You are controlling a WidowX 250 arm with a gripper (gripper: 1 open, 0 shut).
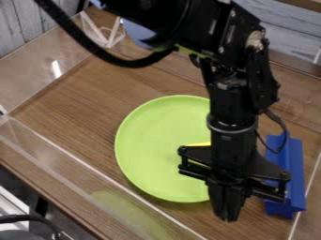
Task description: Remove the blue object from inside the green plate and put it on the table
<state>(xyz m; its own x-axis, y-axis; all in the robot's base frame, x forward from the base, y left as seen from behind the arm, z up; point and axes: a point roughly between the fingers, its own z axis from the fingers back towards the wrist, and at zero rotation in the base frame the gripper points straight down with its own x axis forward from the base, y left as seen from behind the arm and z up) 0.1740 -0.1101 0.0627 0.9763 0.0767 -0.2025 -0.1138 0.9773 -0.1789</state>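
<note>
The green plate [157,141] lies flat in the middle of the wood-grain table [88,89]. The blue object [288,176] lies on the table just right of the plate, outside its rim, partly hidden by the arm. My gripper [228,212] points down over the plate's near right edge, fingers together with nothing visible between them. It stands to the left of the blue object, apart from it. A bit of yellow [196,147] shows behind the gripper on the plate.
Clear acrylic walls [51,178] edge the table at the front and left. The black arm [232,84] and its cables rise over the plate's right half. Bare wood lies left of and behind the plate.
</note>
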